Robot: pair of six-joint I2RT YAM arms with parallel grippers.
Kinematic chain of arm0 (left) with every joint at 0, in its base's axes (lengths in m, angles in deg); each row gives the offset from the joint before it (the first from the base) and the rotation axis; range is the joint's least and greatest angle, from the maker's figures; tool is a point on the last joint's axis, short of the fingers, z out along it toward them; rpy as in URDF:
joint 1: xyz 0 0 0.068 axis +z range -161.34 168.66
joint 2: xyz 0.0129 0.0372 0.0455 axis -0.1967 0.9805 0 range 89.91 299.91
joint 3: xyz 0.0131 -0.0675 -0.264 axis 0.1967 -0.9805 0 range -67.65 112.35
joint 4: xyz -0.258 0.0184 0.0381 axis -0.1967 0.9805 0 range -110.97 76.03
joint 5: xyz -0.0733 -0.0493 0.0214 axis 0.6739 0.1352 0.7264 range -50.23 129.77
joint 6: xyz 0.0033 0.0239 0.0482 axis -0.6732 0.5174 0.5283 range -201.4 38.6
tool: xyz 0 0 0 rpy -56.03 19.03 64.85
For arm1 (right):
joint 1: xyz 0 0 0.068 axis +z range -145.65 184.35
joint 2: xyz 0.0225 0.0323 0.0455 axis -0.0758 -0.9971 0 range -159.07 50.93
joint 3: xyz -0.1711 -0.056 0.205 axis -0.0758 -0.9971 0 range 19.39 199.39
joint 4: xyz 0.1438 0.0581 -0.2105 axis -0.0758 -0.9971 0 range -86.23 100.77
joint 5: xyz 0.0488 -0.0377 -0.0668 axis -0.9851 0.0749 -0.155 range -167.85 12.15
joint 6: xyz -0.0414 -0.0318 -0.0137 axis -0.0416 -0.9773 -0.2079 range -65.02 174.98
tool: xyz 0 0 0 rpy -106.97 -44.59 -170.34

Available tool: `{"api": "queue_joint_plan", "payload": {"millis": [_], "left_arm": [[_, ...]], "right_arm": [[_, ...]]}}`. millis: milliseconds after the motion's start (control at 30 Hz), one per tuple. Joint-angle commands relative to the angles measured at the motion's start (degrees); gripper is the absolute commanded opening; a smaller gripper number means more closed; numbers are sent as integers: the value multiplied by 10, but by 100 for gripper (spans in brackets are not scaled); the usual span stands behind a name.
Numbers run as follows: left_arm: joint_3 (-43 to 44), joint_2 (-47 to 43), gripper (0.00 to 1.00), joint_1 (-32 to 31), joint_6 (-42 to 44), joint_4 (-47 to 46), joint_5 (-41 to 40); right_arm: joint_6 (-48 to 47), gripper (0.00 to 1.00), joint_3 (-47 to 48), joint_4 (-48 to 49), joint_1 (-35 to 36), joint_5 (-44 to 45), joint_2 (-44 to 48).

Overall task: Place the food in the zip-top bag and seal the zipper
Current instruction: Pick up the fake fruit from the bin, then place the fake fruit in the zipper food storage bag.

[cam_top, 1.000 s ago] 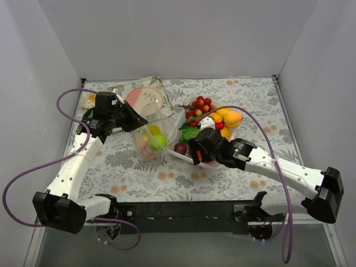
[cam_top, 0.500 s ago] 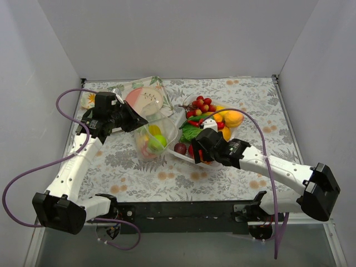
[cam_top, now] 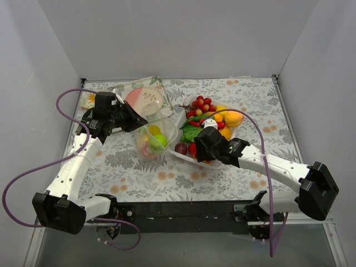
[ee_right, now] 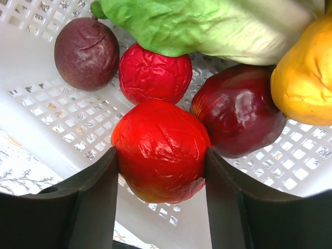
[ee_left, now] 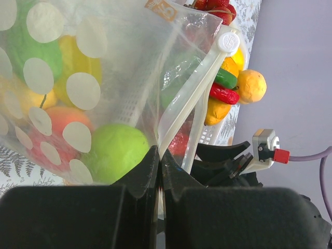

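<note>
Tabletop [cam_top: 222, 178]: zip-top bag [cam_top: 157, 136] stands open at centre-left, partly filled with green, yellow and orange pieces. White tray [cam_top: 183, 158] just beside it holds most of the food [cam_top: 229, 118]. Zipper [ee_left: 194, 93] unsealed. Left pincer [ee_left: 158, 155] is pinched together on the bag's mouth edge. Right pincer [ee_right: 161, 155] is clamped on a red fruit [ee_right: 161, 140] lying in the tray. Estimate: under half done.

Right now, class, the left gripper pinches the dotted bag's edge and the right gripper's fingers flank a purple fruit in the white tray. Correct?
Not quite: the right wrist view shows the right gripper flanking a red fruit, not a purple one. The left gripper does pinch the edge of the dotted bag, and the fruit lies in the white tray.
</note>
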Motion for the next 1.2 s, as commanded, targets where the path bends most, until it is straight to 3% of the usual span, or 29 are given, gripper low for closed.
{"api": "queue_joint_plan", "payload": {"millis": [0, 100, 267, 633, 1033, 1100, 1167], "left_arm": [[5, -15, 0, 1, 0, -7, 13], [7, -15, 0, 2, 1, -7, 12], [6, -15, 0, 2, 3, -5, 13], [2, -15, 0, 1, 3, -8, 16], [6, -14, 0, 2, 7, -7, 19], [5, -15, 0, 1, 7, -4, 20], [2, -17, 0, 1, 8, -4, 20]], "right_arm": [[3, 47, 14, 2, -6, 1, 16], [-3, 29, 44, -10, -6, 12, 22], [-18, 23, 102, -38, -6, 39, 27], [-44, 22, 241, -57, -5, 22, 12], [-62, 21, 407, -32, 31, -32, -131], [-64, 26, 425, -23, 37, -36, -162], [-66, 38, 445, -21, 38, -46, -196]]}}
